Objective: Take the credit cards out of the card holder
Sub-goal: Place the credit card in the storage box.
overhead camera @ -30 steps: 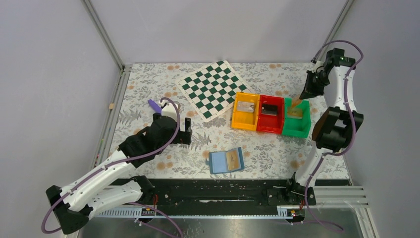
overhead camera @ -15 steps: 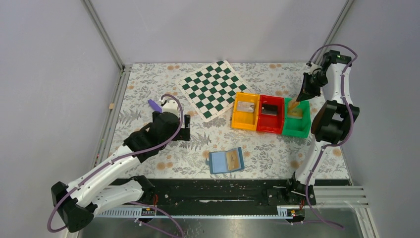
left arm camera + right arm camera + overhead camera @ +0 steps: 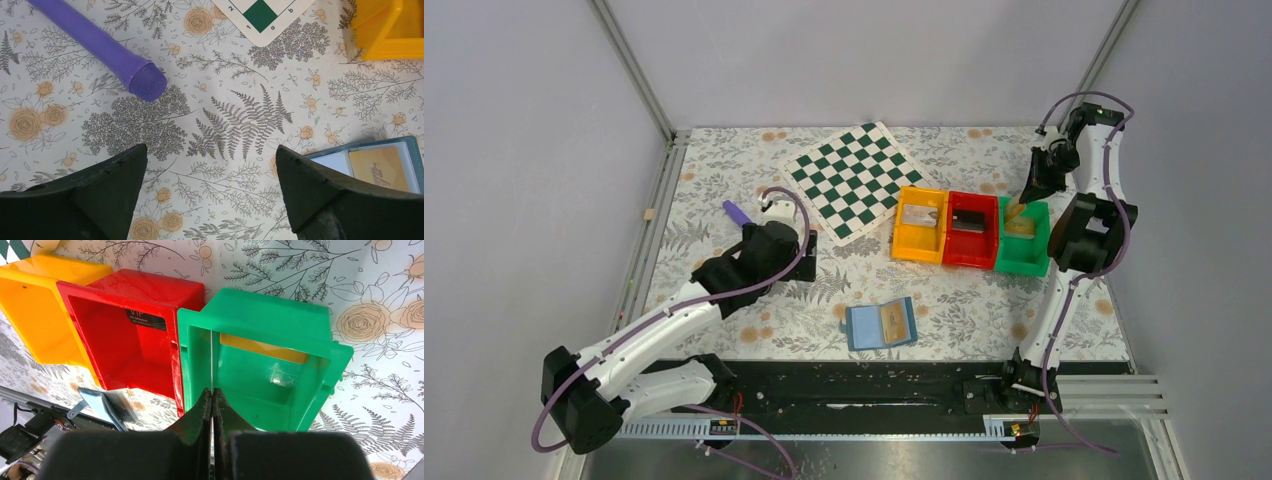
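Note:
The blue card holder [image 3: 864, 327] lies open near the front edge, with a gold credit card [image 3: 894, 321] in its right half. It also shows at the right edge of the left wrist view [image 3: 334, 161], with the card [image 3: 382, 167] in it. My right gripper [image 3: 1027, 194] is shut on a gold card [image 3: 1017, 210] and holds it over the green bin [image 3: 1032, 262]. In the right wrist view this card [image 3: 212, 355] is edge-on between the jaws of my right gripper [image 3: 212, 392]. Another gold card [image 3: 263, 349] leans inside the green bin [image 3: 200, 360]. My left gripper [image 3: 210, 155] is open and empty above the cloth, left of the holder.
An orange bin [image 3: 905, 241] holds a grey card and a red bin [image 3: 970, 251] holds a black card, left of the green one. A green-white chequered board [image 3: 852, 178] lies behind them. A purple cylinder [image 3: 736, 213] lies by my left gripper [image 3: 804, 262].
My left arm has moved right, toward the middle of the table. My right wrist has shifted slightly left, still holding the card over the green bin.

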